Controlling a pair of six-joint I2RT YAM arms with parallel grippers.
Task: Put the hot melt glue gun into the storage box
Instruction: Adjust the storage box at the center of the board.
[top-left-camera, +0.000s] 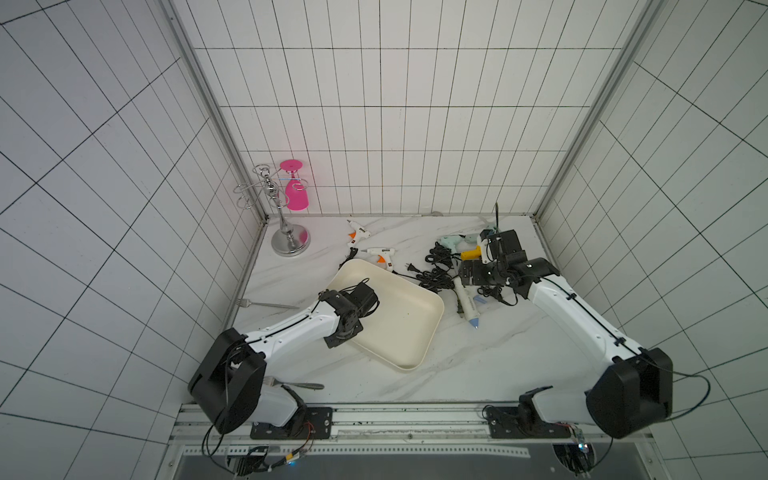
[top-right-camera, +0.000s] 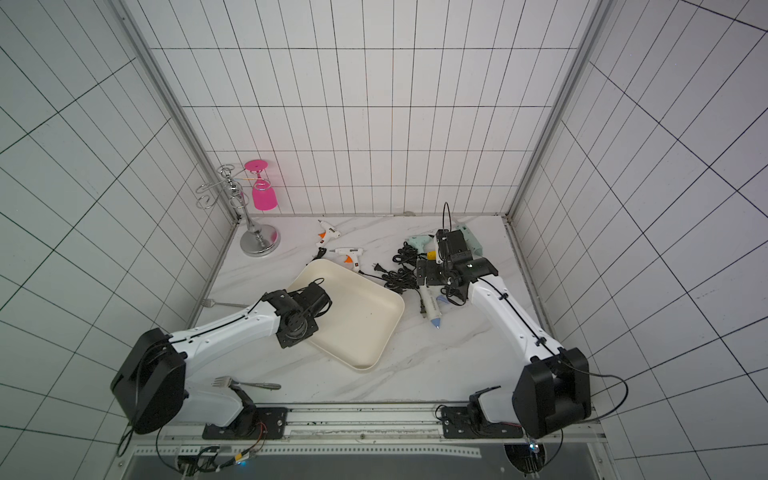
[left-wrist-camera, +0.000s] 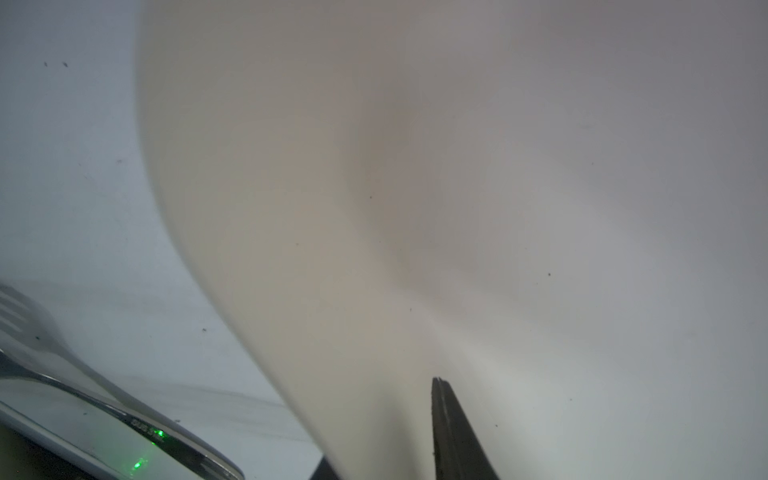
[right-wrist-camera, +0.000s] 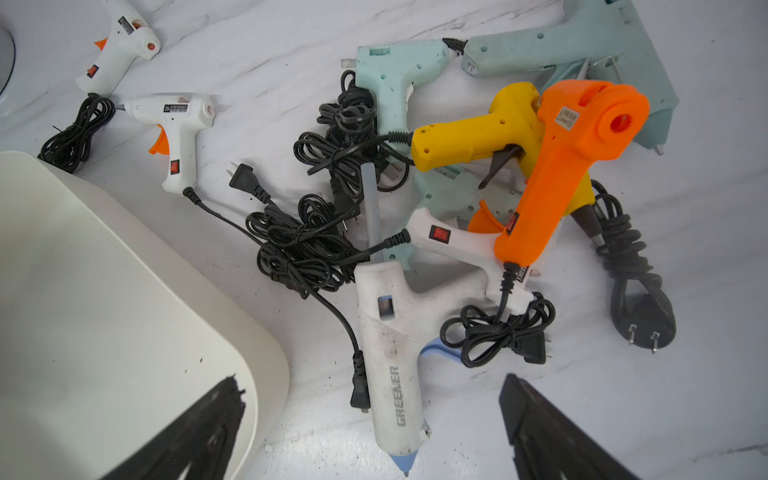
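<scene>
**Left claw on the box wall, every gun out on the table**

The box (top-left-camera: 399, 320) lies askew on the table (top-left-camera: 478, 365), left of the middle. The left claw (left-wrist-camera: 382, 419) straddles its near-left wall. One finger (left-wrist-camera: 453, 432) is inside and a sliver of the other shows outside. A gap still shows between the inside finger and the wall, so the claw is not yet clamped on the box.

Every glue gun lies on the table, outside the box. A small white gun (top-left-camera: 380, 254) lies just beside the box's far rim, with a cord bundle (right-wrist-camera: 75, 133) against the far corner. Another small gun (top-left-camera: 359, 233) lies behind it.

The rest are heaped at the right rear:
- The big white gun (right-wrist-camera: 390, 361) is nearest the box.
- The orange gun (right-wrist-camera: 552, 166) lies over the yellow gun (right-wrist-camera: 469, 141).
- The mint guns (right-wrist-camera: 395, 79) lie behind them.
- The cords (right-wrist-camera: 307, 245) are tangled on the side toward the box.

The right claw (right-wrist-camera: 370, 382) hangs over the big white gun, fingers wide apart, gripping nothing.

A narrow strip of bare table runs between the box's right rim and the big white gun, with one plug (right-wrist-camera: 359, 390) lying in it. The widest bare stretch of table is at the front right. A fork (top-left-camera: 270, 305) lies by the left wall, and a second fork (top-left-camera: 295, 384) lies at the front edge by the left arm's base. A stand (top-left-camera: 286, 237) holding a pink glass (top-left-camera: 296, 195) fills the rear left corner.
</scene>
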